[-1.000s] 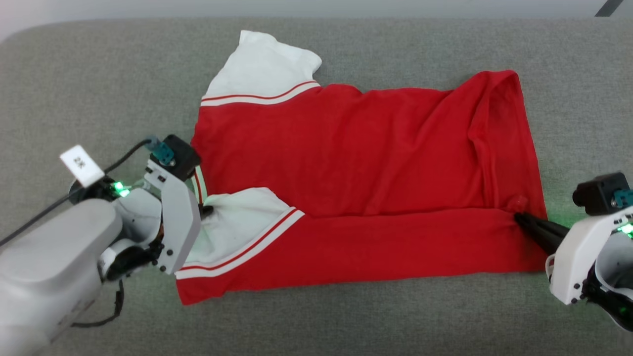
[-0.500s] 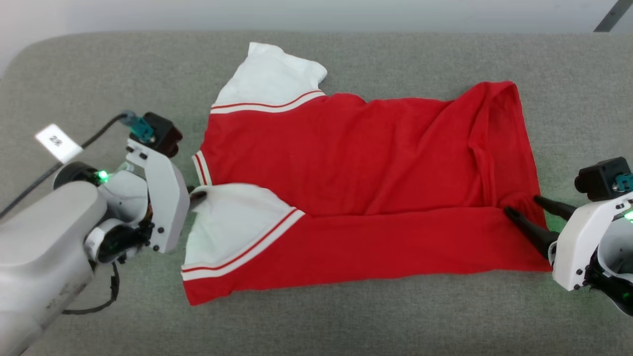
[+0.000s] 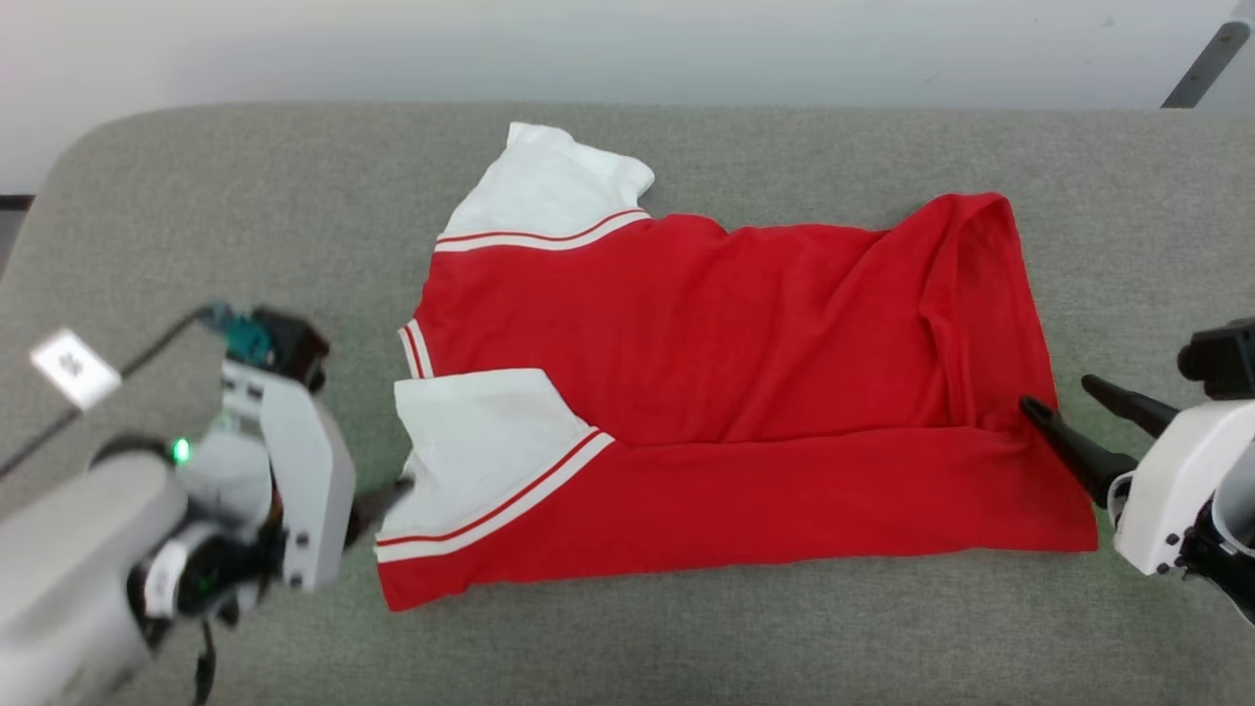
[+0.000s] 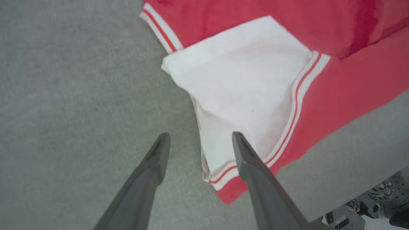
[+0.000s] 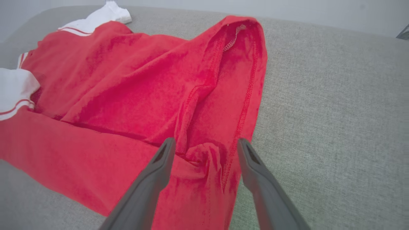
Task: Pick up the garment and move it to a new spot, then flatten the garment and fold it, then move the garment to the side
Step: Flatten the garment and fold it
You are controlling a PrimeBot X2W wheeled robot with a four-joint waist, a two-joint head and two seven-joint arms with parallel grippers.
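Observation:
The garment (image 3: 706, 333) lies spread on the grey padded table (image 3: 245, 216), red side up, with its near long edge folded over the body. One white sleeve (image 3: 544, 191) points to the far side; the other white sleeve (image 4: 249, 80) lies folded onto the near left part. No lettering shows. My left gripper (image 3: 387, 495) is open just left of that folded sleeve, and its fingertips straddle the sleeve's edge (image 4: 200, 135). My right gripper (image 3: 1059, 394) is open at the garment's right hem, over a small bunched pucker of red cloth (image 5: 206, 140), gripping nothing.
The table's rounded far-left corner (image 3: 88, 147) and a pale wall (image 3: 588, 49) lie beyond the garment. A dark bar (image 3: 1201, 64) slants at the top right. Past the table's near edge, robot base parts (image 4: 361, 214) show. Bare grey padding surrounds the garment.
Both grippers have let go of the garment and opened. The left one has drawn back toward the near left, off the sleeve. The head camera has tilted, shifting the whole picture down.

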